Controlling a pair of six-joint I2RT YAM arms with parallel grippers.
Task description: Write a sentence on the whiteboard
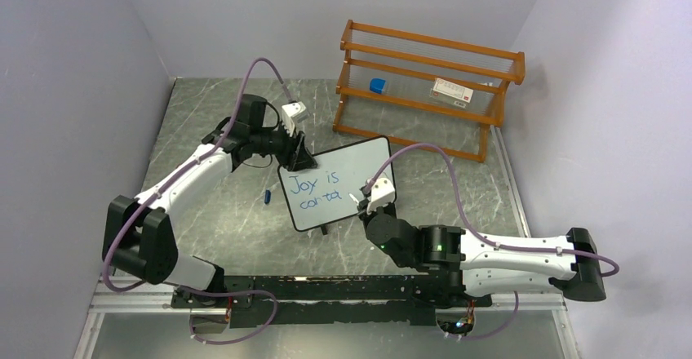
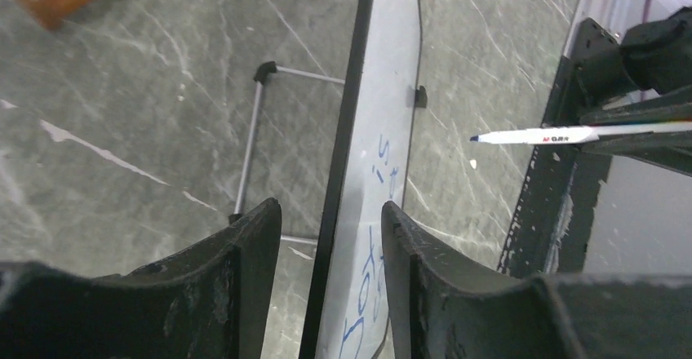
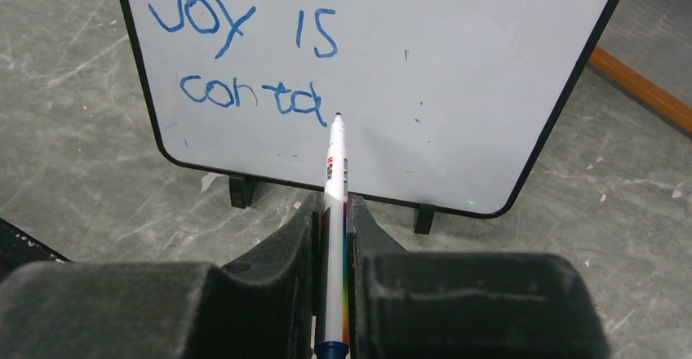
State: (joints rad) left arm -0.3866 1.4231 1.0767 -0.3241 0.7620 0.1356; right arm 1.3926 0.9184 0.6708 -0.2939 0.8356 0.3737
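Note:
The whiteboard (image 1: 347,171) stands tilted at the table's middle on little black feet, and shows again edge-on (image 2: 383,122) and face-on (image 3: 457,57). The sentence (image 3: 245,57) reads "Joy is" over "conta" in blue (image 1: 317,193). My right gripper (image 3: 334,206) is shut on a white marker (image 3: 335,163) with a rainbow stripe. The marker's tip hangs just right of the last letter, a little off the board's face (image 2: 538,136). My left gripper (image 2: 330,212) is open, one finger on each side of the board's upper left edge (image 1: 298,161), with a gap behind the frame.
An orange wooden rack (image 1: 424,90) stands at the back right with a blue item (image 1: 377,85) and a white box (image 1: 453,90) on it. A small blue cap (image 1: 268,196) lies left of the board. A grey wire stand (image 2: 249,147) props the board from behind.

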